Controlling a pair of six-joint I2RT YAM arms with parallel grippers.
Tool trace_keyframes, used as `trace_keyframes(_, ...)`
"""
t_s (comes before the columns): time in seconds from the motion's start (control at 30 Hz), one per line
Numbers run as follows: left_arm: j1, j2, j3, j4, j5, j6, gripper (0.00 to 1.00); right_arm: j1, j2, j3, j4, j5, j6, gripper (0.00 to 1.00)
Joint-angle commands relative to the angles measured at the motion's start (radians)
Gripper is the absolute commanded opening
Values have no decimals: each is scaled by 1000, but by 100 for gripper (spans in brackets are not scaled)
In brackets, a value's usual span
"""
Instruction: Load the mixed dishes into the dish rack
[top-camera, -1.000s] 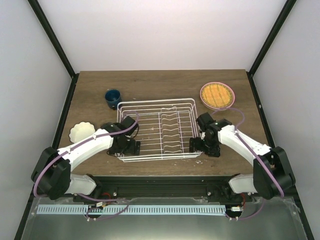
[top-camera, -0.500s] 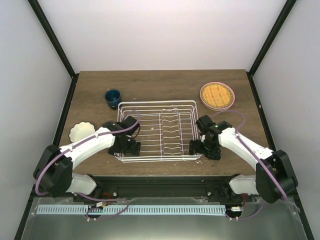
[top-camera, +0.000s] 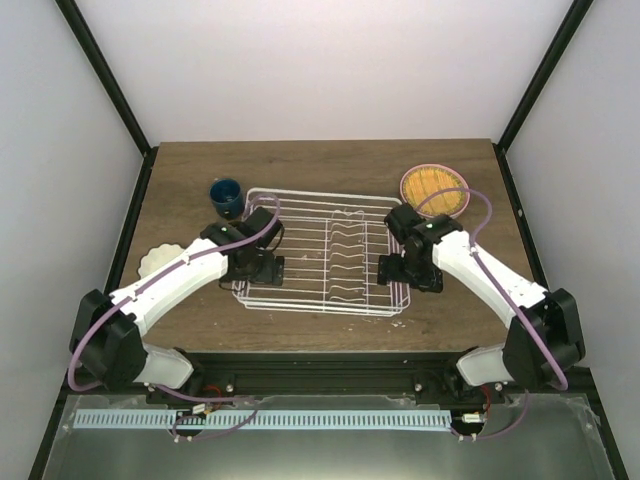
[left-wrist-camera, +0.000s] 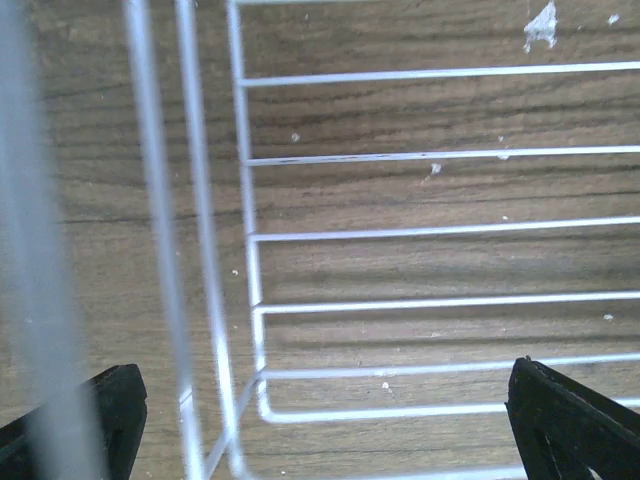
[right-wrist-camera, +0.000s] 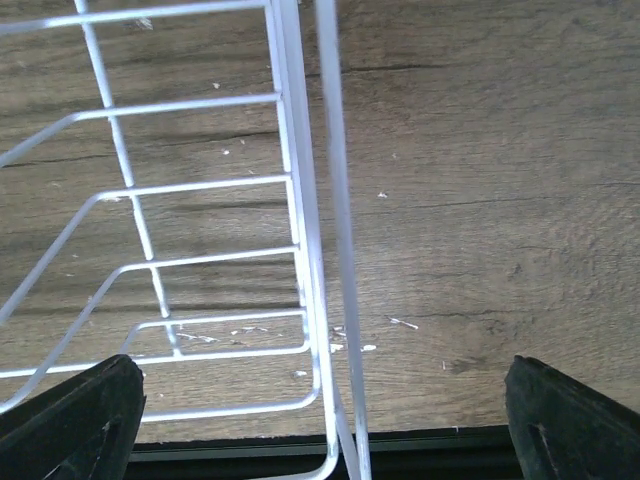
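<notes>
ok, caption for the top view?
Both open, left gripper and right gripper straddle opposite ends of white wire dish rack; dark blue mug and yellow-orange plate outside.

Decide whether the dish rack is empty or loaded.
Empty: only bare wires show in the dish rack; mug, bowl and plates sit outside it on the table.

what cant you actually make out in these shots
Top view: the left arm covers the right part of the cream bowl.
Top view: under the yellow-orange plate only a pink rim shows; any other plate is hidden.
Top view: the blue mug is too small to see inside.
Wrist views: the left jaws and right jaws are cut off at the bottom corners; contact with the dish rack wire cannot be told.
</notes>
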Motion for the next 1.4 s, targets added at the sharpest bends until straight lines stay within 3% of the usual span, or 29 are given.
trace_keyframes(0.0,1,-7,-31,2,12,-9,100,10,32,15,-23,41,-6,100)
trace_keyframes(0.33,12,-21,-65,-15,-25,-25,100,10,56,57,-11,53,-38,100)
trace_keyframes(0.6,69,-104,119,-153,-275,0,100,10,95,261,-55,231,-67,100)
trace_keyframes(0.83,109,-140,221,149,-530,115,100,-33,165,458,65,355,-202,100)
trace_keyframes(0.97,239,-55,307,283,-362,245,100,-103,273,625,113,249,-290,100)
trace_keyframes(1.17,470,265,651,141,-166,340,100,-134,417,895,99,244,-372,100)
trace_keyframes(1.37,616,512,864,93,-86,398,99,-154,443,980,122,223,-394,100)
